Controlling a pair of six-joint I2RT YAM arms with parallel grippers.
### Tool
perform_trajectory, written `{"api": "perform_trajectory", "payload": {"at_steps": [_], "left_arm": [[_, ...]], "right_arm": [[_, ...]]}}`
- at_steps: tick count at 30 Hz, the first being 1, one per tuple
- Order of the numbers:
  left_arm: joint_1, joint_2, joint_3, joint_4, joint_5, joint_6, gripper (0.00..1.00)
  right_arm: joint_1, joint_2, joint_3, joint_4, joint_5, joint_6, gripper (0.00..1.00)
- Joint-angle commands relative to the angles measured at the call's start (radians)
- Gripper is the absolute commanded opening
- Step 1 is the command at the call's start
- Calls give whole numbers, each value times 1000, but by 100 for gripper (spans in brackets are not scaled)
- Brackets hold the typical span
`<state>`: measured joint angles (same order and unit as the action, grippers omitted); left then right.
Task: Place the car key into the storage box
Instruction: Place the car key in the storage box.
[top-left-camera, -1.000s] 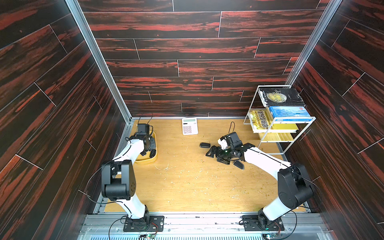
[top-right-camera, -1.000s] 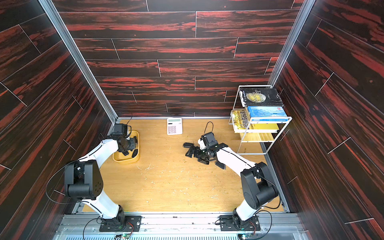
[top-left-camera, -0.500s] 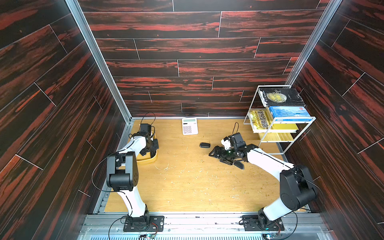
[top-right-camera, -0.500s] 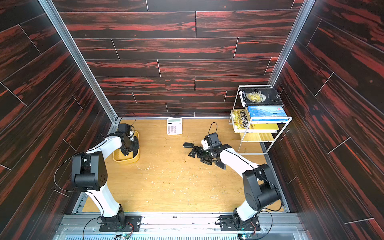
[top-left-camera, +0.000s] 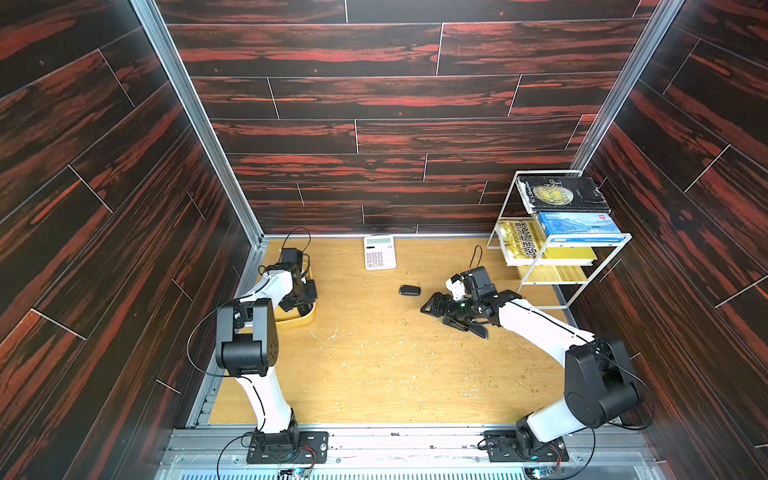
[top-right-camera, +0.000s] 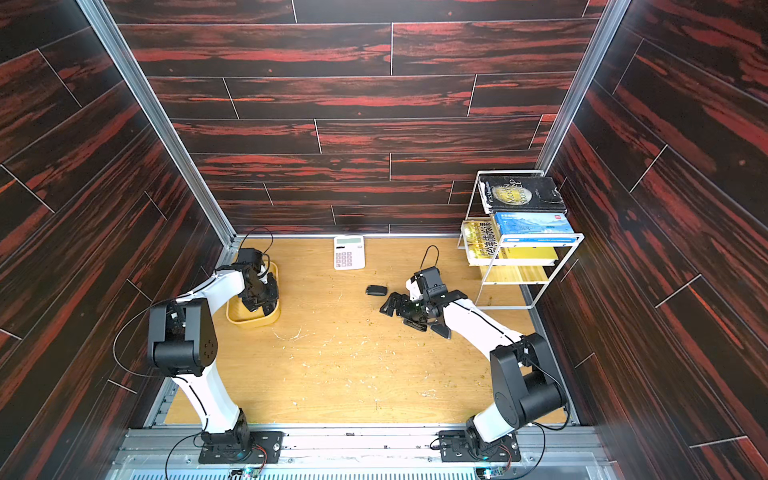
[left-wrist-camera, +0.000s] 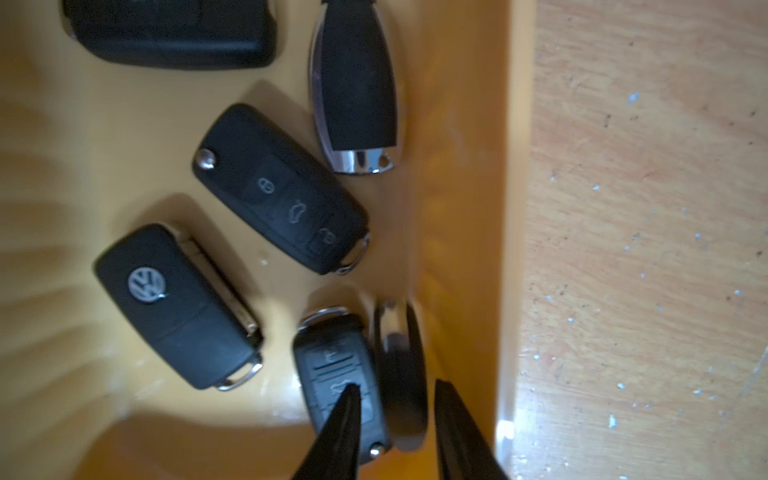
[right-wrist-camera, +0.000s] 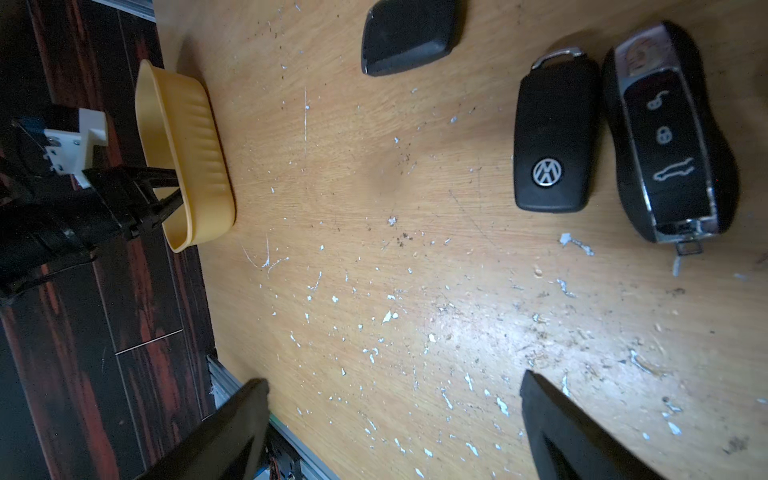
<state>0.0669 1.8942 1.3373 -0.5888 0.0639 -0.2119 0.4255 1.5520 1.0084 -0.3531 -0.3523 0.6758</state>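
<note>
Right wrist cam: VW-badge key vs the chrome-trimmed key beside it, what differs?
The VW-badge key is shorter, boxy, matte black; the chrome-trimmed key is longer, curved, silver-edged. The VW-badge key shows only its logo; the chrome-trimmed key shows three button icons. Both lie flat on the table, side by side, outside the storage box.

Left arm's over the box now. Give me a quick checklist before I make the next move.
1. Left hand jaws apart: ok.
2. Chrome-edged key inside the storage box: ok, apparently on edge near the wall.
3. That key clear of both fingers: cannot tell, gaps look slim.
4. Right hand open and empty: ok.
5. Table free of keys: not ok; VW flip key, silver-trimmed key and plain black fob lie there.
</note>
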Motion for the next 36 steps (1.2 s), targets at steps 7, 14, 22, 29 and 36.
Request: {"api": "perform_trajectory", "payload": {"at_steps": [7,14,22,29,36], "left_arm": [[24,-54,5,-40,-21,-10,61],[25,-123,-15,-31,-35,-16,100],[27,-169,-6,-32,-29,-27,100],[27,-319,-24,-1,1,-68,100],[27,-567,-146,263,255,-295,100]], "right_arm": [[-5,-20,-22,-16,-4,-18,99],[-8,-6,-43,-12,-3,-37,99],[-20,-9,-11,-57,33,-70,98],[-30,-1,79,-203,247,-151,99],[-44,58,110,-282,383,-176,98]]}}
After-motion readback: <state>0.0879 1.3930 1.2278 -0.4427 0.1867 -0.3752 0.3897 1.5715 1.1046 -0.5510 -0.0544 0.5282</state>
